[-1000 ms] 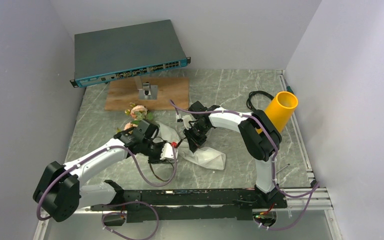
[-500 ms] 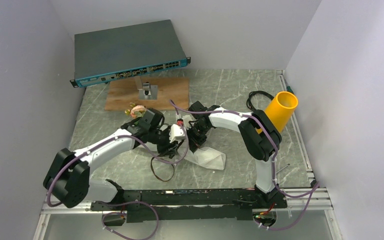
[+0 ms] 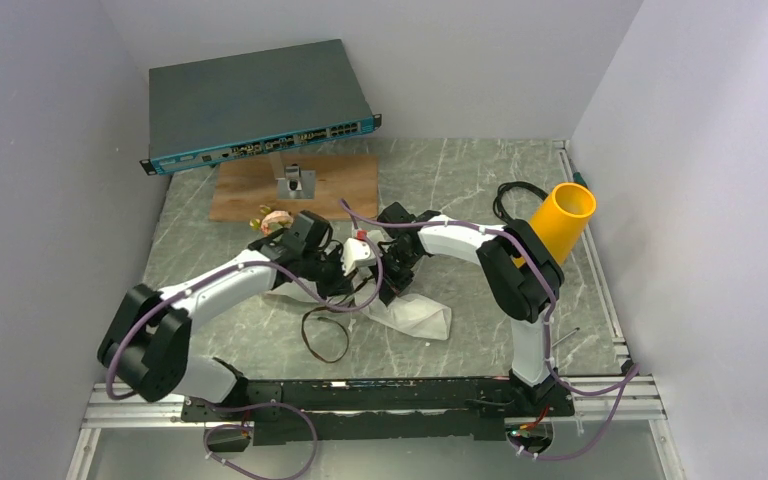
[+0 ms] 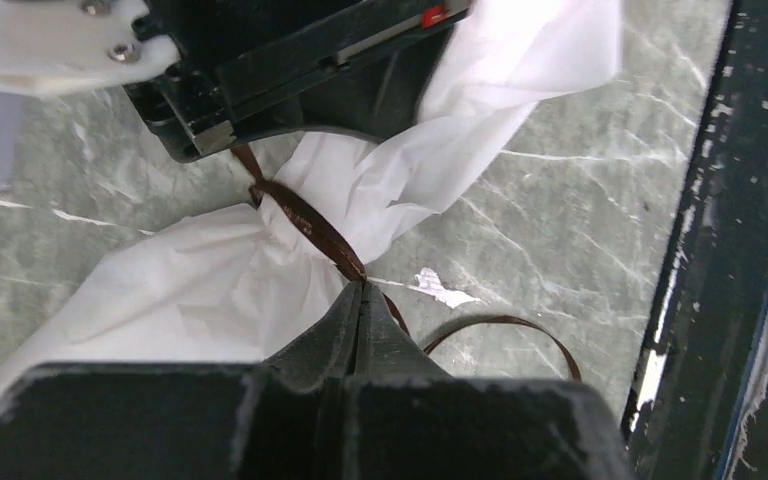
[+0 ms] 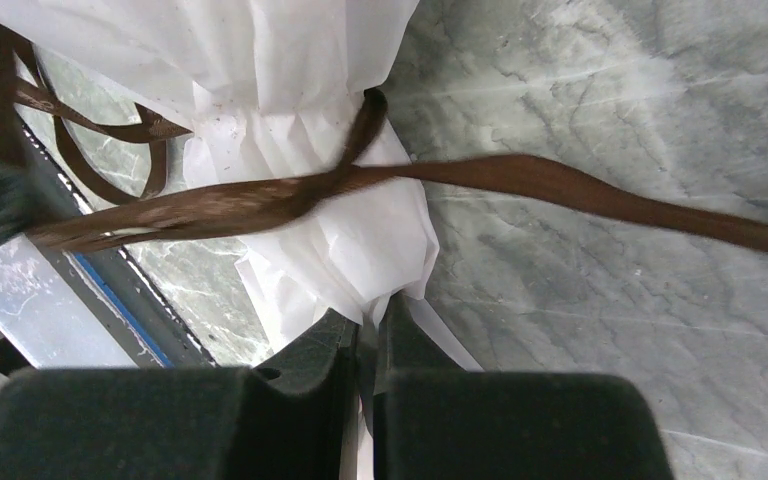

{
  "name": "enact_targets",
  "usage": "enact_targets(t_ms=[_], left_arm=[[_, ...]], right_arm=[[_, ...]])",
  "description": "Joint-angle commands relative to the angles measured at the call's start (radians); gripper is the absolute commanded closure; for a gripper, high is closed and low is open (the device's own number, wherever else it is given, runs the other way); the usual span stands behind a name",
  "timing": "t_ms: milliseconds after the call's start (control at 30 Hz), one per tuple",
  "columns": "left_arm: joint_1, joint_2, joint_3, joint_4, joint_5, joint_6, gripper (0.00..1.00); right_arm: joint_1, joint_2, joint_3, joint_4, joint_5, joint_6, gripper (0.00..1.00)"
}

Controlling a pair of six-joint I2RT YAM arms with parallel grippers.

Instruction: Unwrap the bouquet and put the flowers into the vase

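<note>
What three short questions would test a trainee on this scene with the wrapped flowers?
1. True or false: the left gripper is shut on the brown ribbon.
2. What does the right gripper pinch? A) the white paper; B) a green stem; C) a loose leaf.
3. Fill the gap: the yellow vase stands on the robot's ___ side.
Key: 1 true; 2 A; 3 right.
</note>
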State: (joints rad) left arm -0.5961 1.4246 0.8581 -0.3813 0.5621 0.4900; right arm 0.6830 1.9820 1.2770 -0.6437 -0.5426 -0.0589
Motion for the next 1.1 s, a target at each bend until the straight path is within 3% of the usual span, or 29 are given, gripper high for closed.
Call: enact_targets(t_ms=[0, 267, 667, 733, 800, 867, 967, 1067], left_arm=[[0.002, -0.156, 0.005, -0.071, 0.082, 0.070, 1.00], [0.001, -0.373, -0.092, -0.257, 0.107, 0.340, 1.00], [-0.022, -0.644, -0.246, -0.648, 0.171, 0.989, 0.99], [-0.023, -0.638, -0.241, -0.571, 0.162, 0.881, 0.73], [-0.022, -0.587, -0.210, -0.371, 0.099, 0.559, 0.54], [-0.013, -0.480, -0.135, -0.279, 0.061, 0.295, 0.48], [0.039, -0.302, -0.012, -0.258, 0.127, 0.098, 0.47], [0.098, -0.194, 0.017, -0.175, 0.140, -0.062, 0.47]], right_arm=[[-0.005, 0.068, -0.062, 0.032, 0.176, -0.012, 1.00], [-0.005, 0.071, -0.059, 0.032, 0.180, -0.012, 1.00], [-0.005, 0.082, -0.044, 0.026, 0.182, -0.012, 1.00], [-0.005, 0.082, -0.043, 0.024, 0.181, -0.011, 1.00], [-0.005, 0.082, -0.044, 0.024, 0.175, -0.009, 1.00], [-0.005, 0.077, -0.048, 0.027, 0.171, -0.009, 1.00], [-0.006, 0.083, -0.044, 0.022, 0.164, -0.009, 1.00], [-0.005, 0.087, -0.035, 0.016, 0.164, -0.013, 1.00]])
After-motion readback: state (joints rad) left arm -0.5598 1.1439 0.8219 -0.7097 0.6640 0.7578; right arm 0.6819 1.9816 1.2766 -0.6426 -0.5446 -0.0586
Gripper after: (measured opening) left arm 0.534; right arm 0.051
